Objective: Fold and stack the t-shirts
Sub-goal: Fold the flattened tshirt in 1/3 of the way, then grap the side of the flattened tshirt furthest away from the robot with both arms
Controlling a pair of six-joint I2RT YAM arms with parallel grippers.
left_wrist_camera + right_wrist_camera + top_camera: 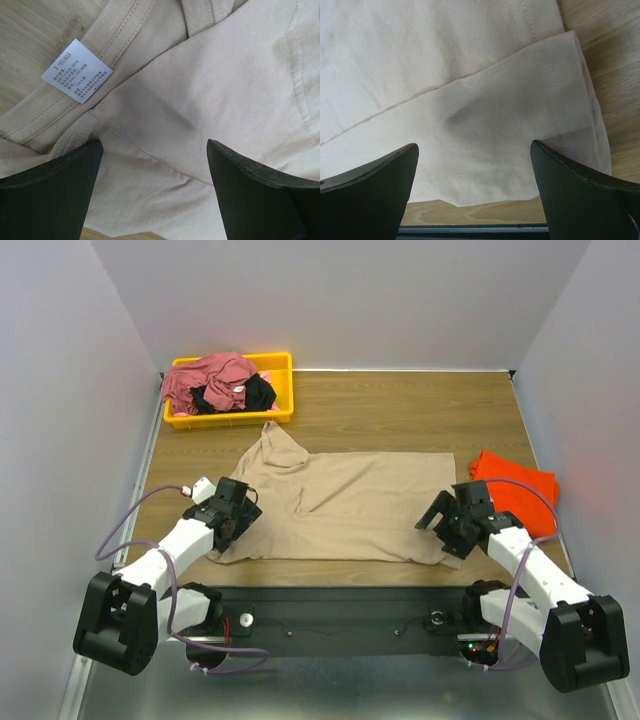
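Note:
The tan t-shirt (345, 505) lies spread on the wooden table, one sleeve pointing toward the bin. My left gripper (232, 525) is open over its near left corner; the left wrist view shows the collar with a white size label (76, 71) and tan cloth (200, 100) between the spread fingers. My right gripper (447, 530) is open over the near right corner, where plain tan cloth (555, 100) lies between its fingers. A folded orange-red t-shirt (518, 490) lies at the right. Dusty rose-red (210, 380) and black (250, 395) t-shirts are heaped in the bin.
The yellow plastic bin (280, 365) stands at the back left of the table. A dark rail (340, 605) runs along the near table edge between the arm bases. Grey walls close in on the left, back and right.

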